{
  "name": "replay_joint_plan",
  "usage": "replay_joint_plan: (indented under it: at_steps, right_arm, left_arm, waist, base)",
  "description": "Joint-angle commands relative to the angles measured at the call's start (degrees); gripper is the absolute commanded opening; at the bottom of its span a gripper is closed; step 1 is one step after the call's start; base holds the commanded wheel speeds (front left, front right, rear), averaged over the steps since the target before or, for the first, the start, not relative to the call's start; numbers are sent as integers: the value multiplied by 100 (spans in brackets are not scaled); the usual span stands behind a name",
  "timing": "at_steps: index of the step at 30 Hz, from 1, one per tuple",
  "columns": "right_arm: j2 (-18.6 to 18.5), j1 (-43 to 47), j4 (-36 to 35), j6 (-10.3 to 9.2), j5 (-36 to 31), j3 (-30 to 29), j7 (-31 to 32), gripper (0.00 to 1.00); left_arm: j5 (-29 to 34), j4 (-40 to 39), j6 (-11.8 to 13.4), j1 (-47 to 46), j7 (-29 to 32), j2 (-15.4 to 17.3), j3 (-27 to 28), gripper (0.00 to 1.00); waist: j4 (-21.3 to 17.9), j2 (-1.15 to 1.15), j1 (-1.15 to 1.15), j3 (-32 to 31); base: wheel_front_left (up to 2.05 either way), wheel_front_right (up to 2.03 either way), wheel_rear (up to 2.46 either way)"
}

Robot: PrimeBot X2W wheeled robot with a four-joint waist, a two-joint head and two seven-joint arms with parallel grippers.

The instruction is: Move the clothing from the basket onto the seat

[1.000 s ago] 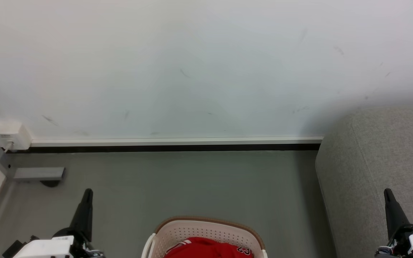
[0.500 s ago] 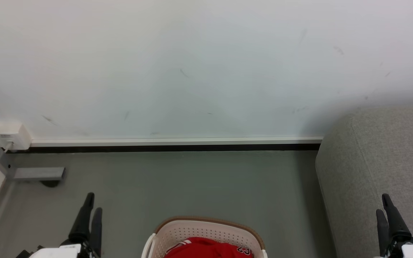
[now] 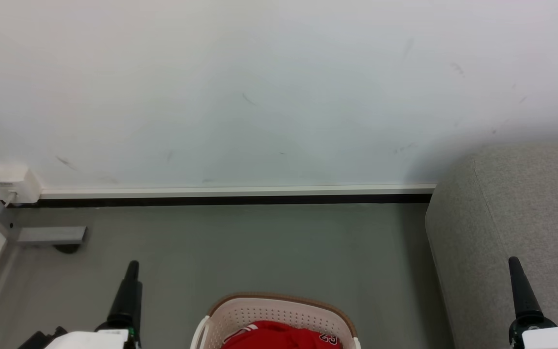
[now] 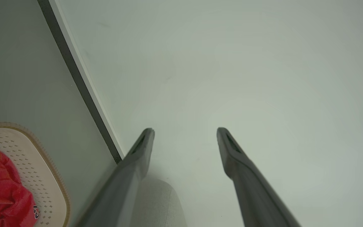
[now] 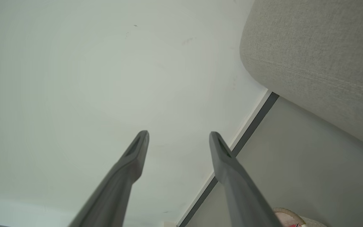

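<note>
The cream perforated basket (image 3: 279,304) with a brown rim stands on the floor at the bottom centre, between my two arms. Red clothing (image 3: 279,337) with white trim lies inside it. The light grey seat (image 3: 526,208) fills the right side. My left gripper (image 4: 184,129) is open and holds nothing, up in the air to the basket's left; the left wrist view shows the basket (image 4: 43,176) and clothing (image 4: 2,195) at its lower left. My right gripper (image 5: 178,132) is open and holds nothing, in front of the seat (image 5: 320,56).
A white wall with a pale baseboard (image 3: 235,191) runs across the back. A white socket box (image 3: 12,182) and a grey metal block (image 3: 51,235) sit at the far left. Grey floor (image 3: 259,247) lies between the wall and the basket.
Both grippers went from shut to open. In the head view the left finger now shows further right and the right finger further left.
</note>
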Motion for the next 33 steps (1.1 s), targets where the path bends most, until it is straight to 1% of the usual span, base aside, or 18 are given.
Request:
replay_joint_plan:
  at_steps: [1,9,14,22,27,33]
  right_arm:
    - [-90,-30,-158,10,-359,42,-70,100]
    - [-137,32,-351,11,-1607,179,-258,100]
    - [-198,41,-388,11,-2306,281,-366,100]
    - [-290,22,-326,12,-3240,497,-527,100]
    - [-275,35,-328,12,-3656,548,-623,100]
    - [-257,68,-316,13,-4120,622,-729,100]
  left_arm:
    - [305,-113,34,-43,-81,30,-58,100]
    - [1641,-76,134,-39,-263,78,-313,100]
    - [2493,-93,260,-36,-374,166,-475,100]
    - [3455,-280,435,25,-533,212,-559,100]
    - [3971,-423,554,83,-626,233,-622,100]
    - [4475,-494,634,135,-740,281,-719,100]
  waist:
    - [-2,0,0,1]
    - [-10,0,0,10]
    - [-18,0,0,9]
    - [-21,0,0,11]
    - [-16,0,0,8]
    - [-18,0,0,4]
  base:
    - [0,0,0]
    - [0,0,0]
    - [0,0,0]
    - [0,0,0]
    - [0,0,0]
    - [0,0,0]
